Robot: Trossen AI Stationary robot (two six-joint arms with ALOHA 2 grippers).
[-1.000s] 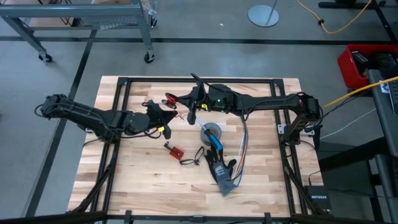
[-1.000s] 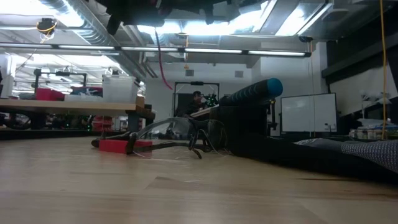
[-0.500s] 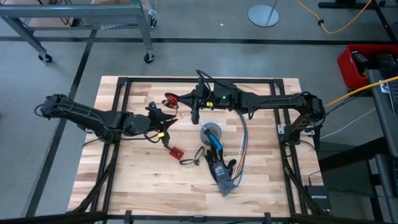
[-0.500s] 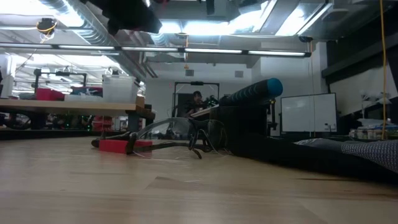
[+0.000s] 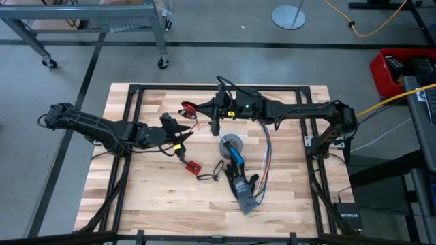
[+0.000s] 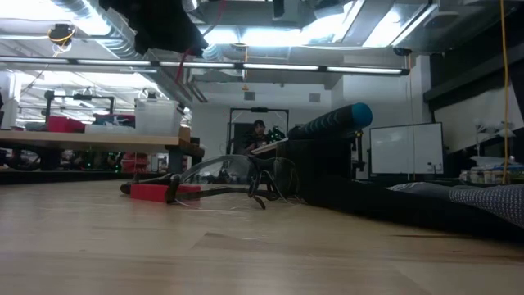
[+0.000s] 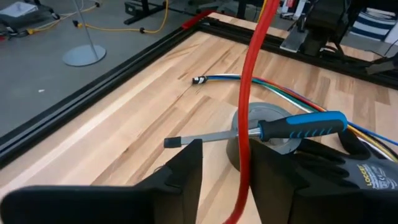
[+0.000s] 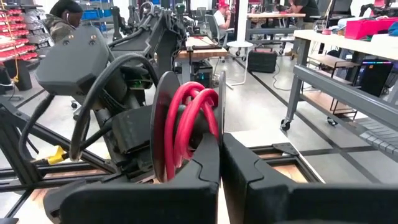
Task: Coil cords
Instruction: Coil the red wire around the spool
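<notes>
Since a second ago your left claw (image 5: 178, 131) has opened, red cord (image 7: 252, 106) running between its fingers. Your right claw (image 5: 204, 107) stays closed on the coiled cords (image 5: 187, 109), above the table (image 5: 150, 197).
</notes>
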